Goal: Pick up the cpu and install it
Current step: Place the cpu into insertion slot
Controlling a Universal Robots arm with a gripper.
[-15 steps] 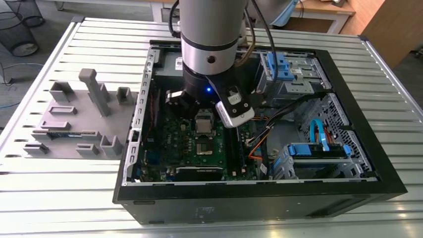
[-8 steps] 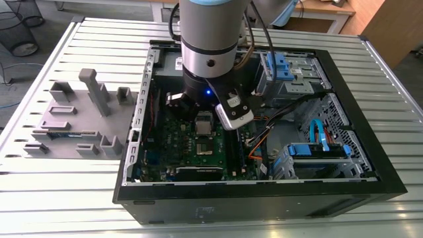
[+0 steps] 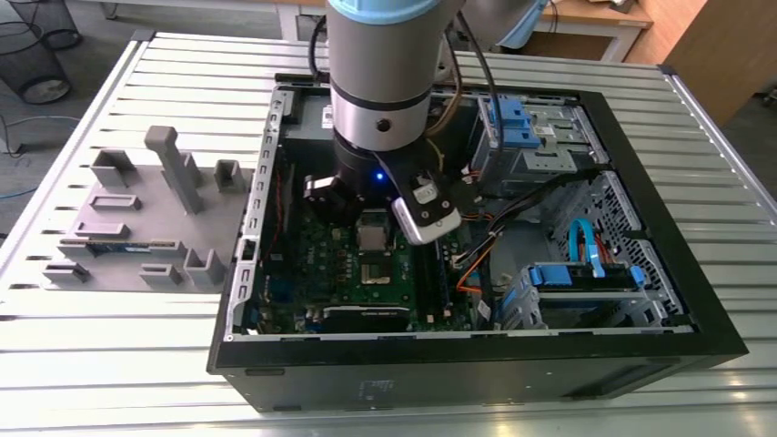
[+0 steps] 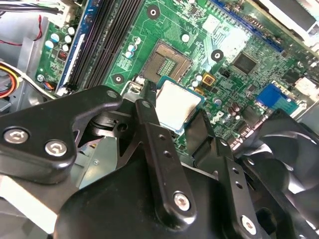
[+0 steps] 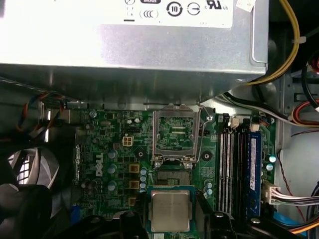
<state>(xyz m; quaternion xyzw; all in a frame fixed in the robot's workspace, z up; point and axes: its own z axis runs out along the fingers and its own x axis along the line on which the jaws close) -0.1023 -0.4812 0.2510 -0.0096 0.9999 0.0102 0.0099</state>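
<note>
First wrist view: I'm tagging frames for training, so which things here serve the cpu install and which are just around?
Job: cpu, gripper shut on it, open socket.
Bystanders: power supply, memory slots, fan.

Inventory of my work surface, exterior view.

1. Table (image 3: 109,382): pale metal, its top ribbed in long parallel slats that run from the exterior view's left to its right. Bare slats show along the outer sides of the two items below.

2. Computer case (image 3: 486,378): black, lying on its side directly on the slats with its open face turned upward. It takes up the middle of the table and the exterior view's right.

3. Grey fixture plate (image 3: 134,223): flat on the slats, carrying several low upright blocks and one tall post (image 3: 170,168). It sits on the exterior view's left, just beside the case wall. I cannot tell whether the two touch.
</note>
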